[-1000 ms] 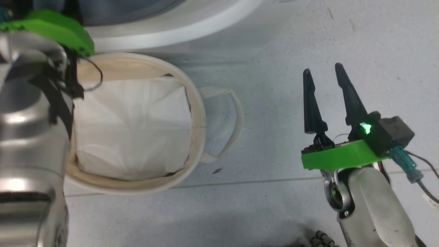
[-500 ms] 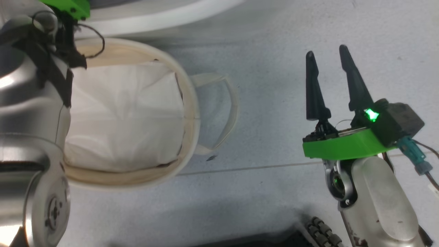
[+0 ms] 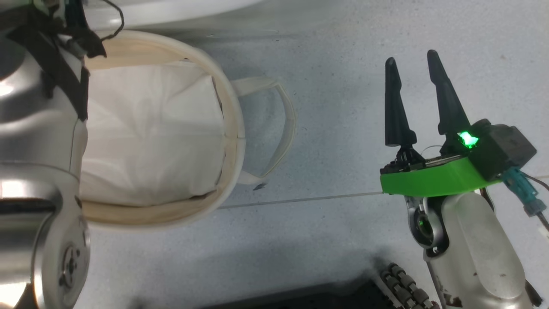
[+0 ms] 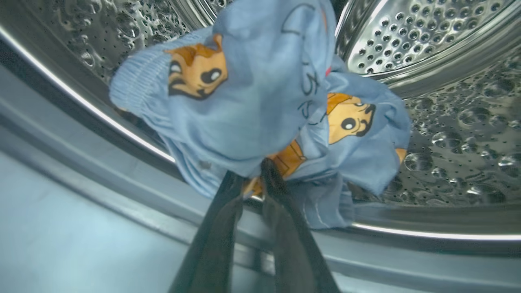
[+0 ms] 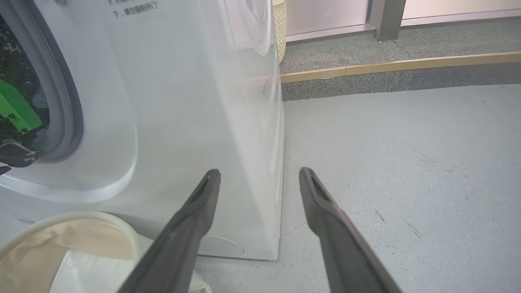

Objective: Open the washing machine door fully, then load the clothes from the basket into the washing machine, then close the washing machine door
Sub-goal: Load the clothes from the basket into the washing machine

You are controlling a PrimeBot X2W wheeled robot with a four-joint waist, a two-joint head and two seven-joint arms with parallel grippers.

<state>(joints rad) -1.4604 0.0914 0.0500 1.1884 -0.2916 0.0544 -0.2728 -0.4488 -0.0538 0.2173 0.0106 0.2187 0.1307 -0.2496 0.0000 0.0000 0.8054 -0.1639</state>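
Left gripper [image 4: 250, 171] pinching clothes [image 4: 260, 101] inside washing machine [image 4: 427, 40], frame centre; right gripper [image 3: 411, 58] idling spread, lower right; basket [image 3: 233, 128] holding white sheet [image 3: 150, 137]; closing step remaining.

Seems a laundry corner in a test or demo room, not clearly a home. Shown by a white front-loading washing machine [image 5: 183, 122] standing free on a speckled grey floor [image 5: 407, 162], a cream canvas basket [image 3: 150, 214] at its foot, a grey carpeted step [image 5: 407, 40] edged with a wooden strip [image 5: 407, 64], a plain pale wall [image 5: 325, 14] and a dark post [image 5: 386, 18] behind.
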